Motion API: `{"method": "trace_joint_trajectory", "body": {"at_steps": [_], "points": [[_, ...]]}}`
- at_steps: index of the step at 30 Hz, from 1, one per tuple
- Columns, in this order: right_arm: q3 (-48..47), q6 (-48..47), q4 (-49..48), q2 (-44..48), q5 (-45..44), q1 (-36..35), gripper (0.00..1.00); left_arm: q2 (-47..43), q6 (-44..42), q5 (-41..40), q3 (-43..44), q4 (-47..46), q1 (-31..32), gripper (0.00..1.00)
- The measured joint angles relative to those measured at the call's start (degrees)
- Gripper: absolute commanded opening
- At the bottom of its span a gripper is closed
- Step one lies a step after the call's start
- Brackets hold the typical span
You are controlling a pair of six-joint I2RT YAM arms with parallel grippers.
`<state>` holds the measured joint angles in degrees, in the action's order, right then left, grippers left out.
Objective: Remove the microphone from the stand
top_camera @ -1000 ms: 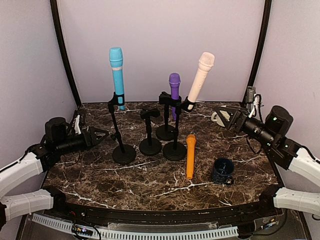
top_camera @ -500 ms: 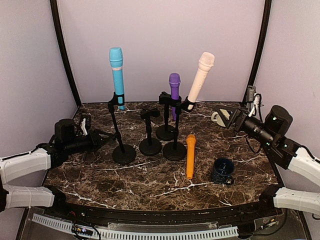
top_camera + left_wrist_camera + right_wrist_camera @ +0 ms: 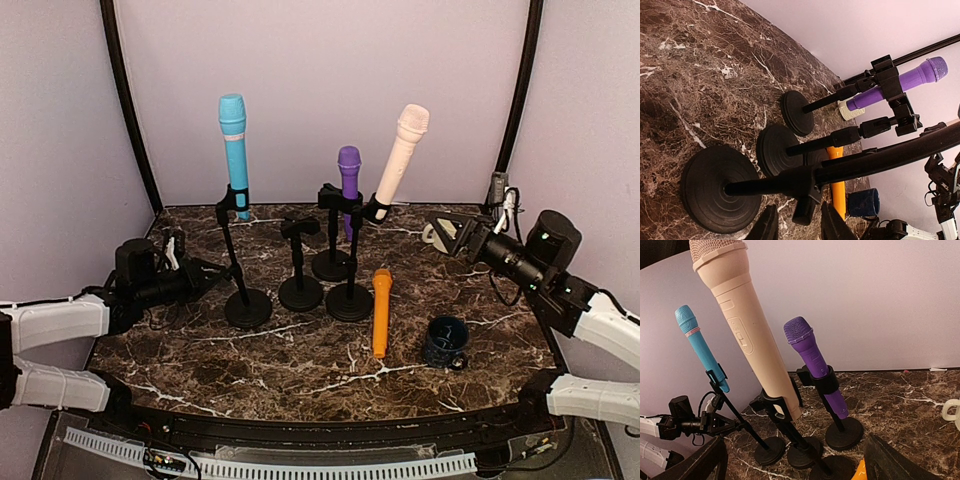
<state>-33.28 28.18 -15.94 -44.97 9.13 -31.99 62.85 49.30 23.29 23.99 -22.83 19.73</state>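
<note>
On the dark marble table [image 3: 300,370], toward the back, four black stands are grouped close together.

Stands and microphones:
- The left-most stand [image 3: 247,305] holds the blue microphone [image 3: 234,150] upright in its clip, head up.
- Just beside it to the right is the short stand [image 3: 300,290], with its clip bare.
- The rear stand [image 3: 330,265] holds the purple microphone [image 3: 349,180] upright.
- The front right stand [image 3: 349,300] holds the cream microphone [image 3: 402,155], which tilts to the right, head uppermost.
- An orange microphone [image 3: 381,310] lies flat on the table just right of that stand's base, running front to back.
- A dark blue mug [image 3: 445,342] sits near it, further right.

Left gripper [image 3: 212,270]:
- It sits low over the table's left side and points at the lower pole of the left-most stand, a little above the round base.
- From the wrist view, its fingers [image 3: 767,227] stand a narrow way apart.
- The pole's black collar [image 3: 804,212] lies between the tips.
- I cannot tell whether either finger touches the collar.

Right gripper [image 3: 447,235]:
- It is raised at the right rear and faces the group of stands, well apart from the cream microphone.
- Its fingers are spread wide and nothing lies between them.
</note>
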Motion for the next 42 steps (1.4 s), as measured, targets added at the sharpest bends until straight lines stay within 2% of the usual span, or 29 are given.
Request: {"method": "trace_joint_trajectory", "body": {"at_steps": [10, 22, 30, 42], "points": [[0.0, 0.2, -0.6, -0.6, 0.0, 0.0, 0.95, 1.2, 1.1, -0.2, -1.2, -3.2, -0.3, 0.27], [0.0, 0.2, -0.7, -0.5, 0.0, 0.0, 0.95, 1.3, 2.4, 0.1, -2.3, -6.3, -0.3, 0.09], [0.0, 0.6, -0.6, 0.0, 0.0, 0.0, 0.95, 1.3, 2.5, 0.3, -2.6, -6.8, -0.3, 0.01], [0.0, 1.1, -0.3, 1.0, -0.2, 0.0, 0.95, 2.2, 4.0, 1.4, -2.8, -8.2, -0.5, 0.0]]}}
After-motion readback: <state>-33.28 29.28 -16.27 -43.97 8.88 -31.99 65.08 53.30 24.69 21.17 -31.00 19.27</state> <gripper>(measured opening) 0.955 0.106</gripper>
